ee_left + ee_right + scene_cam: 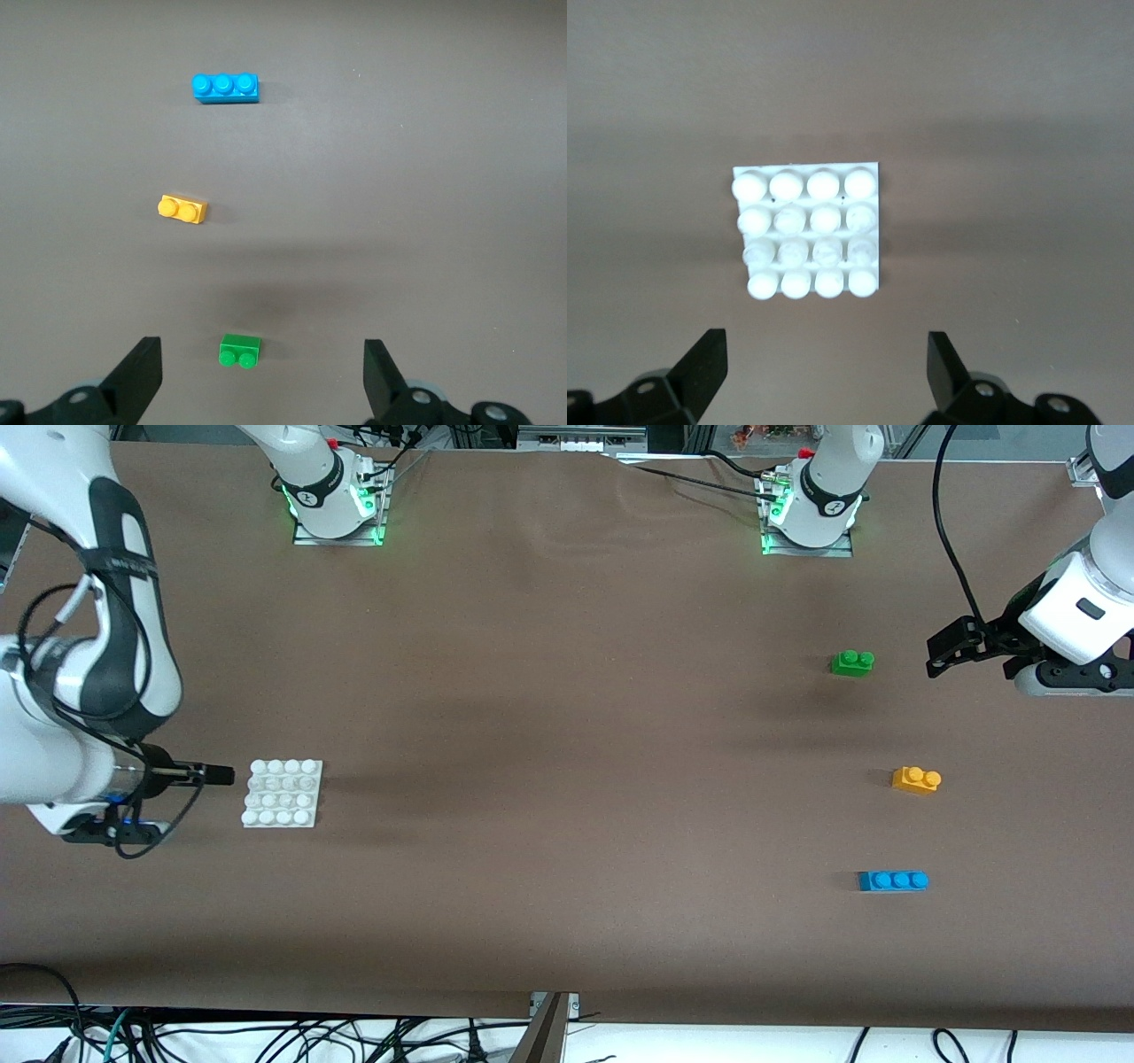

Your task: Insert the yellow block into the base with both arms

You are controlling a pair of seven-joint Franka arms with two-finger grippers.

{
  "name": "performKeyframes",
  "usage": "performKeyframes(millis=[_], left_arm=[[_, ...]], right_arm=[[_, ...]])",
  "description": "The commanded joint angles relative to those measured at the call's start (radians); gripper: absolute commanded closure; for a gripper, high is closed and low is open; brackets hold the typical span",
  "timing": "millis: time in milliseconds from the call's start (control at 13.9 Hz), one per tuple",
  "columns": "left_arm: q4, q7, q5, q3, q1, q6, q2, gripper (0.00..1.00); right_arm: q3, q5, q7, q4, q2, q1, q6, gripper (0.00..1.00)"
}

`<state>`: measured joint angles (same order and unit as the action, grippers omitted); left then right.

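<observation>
The yellow block [916, 779] [182, 209] lies alone on the brown table near the left arm's end, its two studs up. The white base [283, 793] [806, 232] lies flat near the right arm's end, with nothing on its studs. My left gripper [946, 652] [261, 376] hangs open and empty over the table's end, beside the green brick and apart from the yellow block. My right gripper [221, 775] [827, 372] stands open and empty just beside the base, on the side toward the right arm's end, touching nothing.
A green two-stud brick [852, 662] [240, 351] lies farther from the front camera than the yellow block. A blue three-stud brick [893, 880] [226, 87] lies nearer. Bare brown table stretches between the base and the bricks. Cables hang below the table's near edge.
</observation>
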<state>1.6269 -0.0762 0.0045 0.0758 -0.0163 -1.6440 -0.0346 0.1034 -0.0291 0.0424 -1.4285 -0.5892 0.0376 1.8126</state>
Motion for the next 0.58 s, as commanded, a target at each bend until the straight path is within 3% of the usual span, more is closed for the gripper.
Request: performKeyframes(millis=[0,504], left_arm=[[-0.027,-0.007,-0.017,-0.002,-0.001,0.018,-0.01,0.0],[-0.027,-0.008,-0.017,-0.002,-0.001,0.019,-0.01,0.0]], right_arm=[[-0.008,0.009,-0.012,-0.004,-0.04,-0.007,0.043,0.0],[-0.01,0.012,-0.012,-0.035,-0.119,0.01,0.149,0.0]])
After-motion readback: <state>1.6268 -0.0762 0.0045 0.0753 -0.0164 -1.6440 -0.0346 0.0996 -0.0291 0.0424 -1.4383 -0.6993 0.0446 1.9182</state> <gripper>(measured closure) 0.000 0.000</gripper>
